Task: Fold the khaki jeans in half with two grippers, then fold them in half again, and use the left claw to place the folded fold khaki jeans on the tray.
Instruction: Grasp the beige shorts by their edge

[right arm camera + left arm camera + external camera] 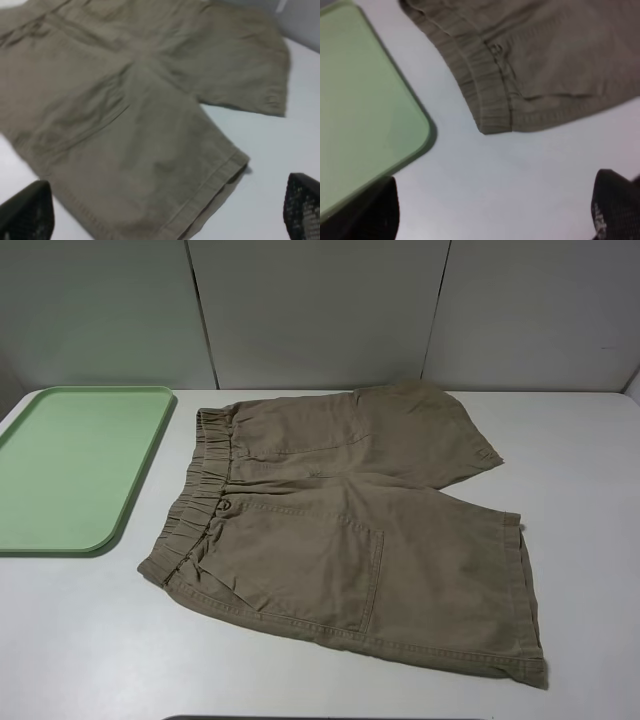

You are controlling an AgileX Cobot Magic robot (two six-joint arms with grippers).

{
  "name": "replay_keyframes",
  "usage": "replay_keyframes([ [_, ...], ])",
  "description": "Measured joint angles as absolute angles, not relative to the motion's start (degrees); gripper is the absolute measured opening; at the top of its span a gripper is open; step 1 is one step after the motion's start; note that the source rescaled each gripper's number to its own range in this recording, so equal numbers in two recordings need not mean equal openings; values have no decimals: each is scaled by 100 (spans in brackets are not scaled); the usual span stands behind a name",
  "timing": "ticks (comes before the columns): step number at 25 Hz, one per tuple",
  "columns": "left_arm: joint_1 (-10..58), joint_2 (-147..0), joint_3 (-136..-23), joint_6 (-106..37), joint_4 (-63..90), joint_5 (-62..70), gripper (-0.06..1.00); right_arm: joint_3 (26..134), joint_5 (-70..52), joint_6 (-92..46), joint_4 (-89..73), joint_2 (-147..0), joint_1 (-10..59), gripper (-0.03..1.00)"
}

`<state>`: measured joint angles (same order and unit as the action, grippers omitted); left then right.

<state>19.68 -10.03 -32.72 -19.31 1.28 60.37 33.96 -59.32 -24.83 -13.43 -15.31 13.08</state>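
Note:
The khaki jeans [350, 530] lie flat and unfolded on the white table, with the elastic waistband towards the tray and both legs pointing right. The mint-green tray [70, 460] sits at the far left with nothing on it. Neither arm shows in the exterior high view. In the left wrist view my left gripper [495, 212] hovers open above bare table, near the waistband corner of the jeans [545, 60] and the tray's corner [365, 105]. My right gripper [165, 207] is open above the near leg's hem of the jeans [125, 100], holding nothing.
The white table [590, 470] has bare surface to the right of the jeans and along its front. Grey wall panels [320, 310] stand behind the table's back edge. A narrow gap separates the tray from the waistband.

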Motion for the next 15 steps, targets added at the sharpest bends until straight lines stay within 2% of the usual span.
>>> replay_keyframes([
  [8,2671,-2682,-3494,-2993,96,5814,75,3441,-6135,-3324,-1297,-2716,1973,100],
  [15,3266,-4104,-3747,-3154,-669,5560,75,3441,-6042,-3649,-685,-3551,2563,100],
])
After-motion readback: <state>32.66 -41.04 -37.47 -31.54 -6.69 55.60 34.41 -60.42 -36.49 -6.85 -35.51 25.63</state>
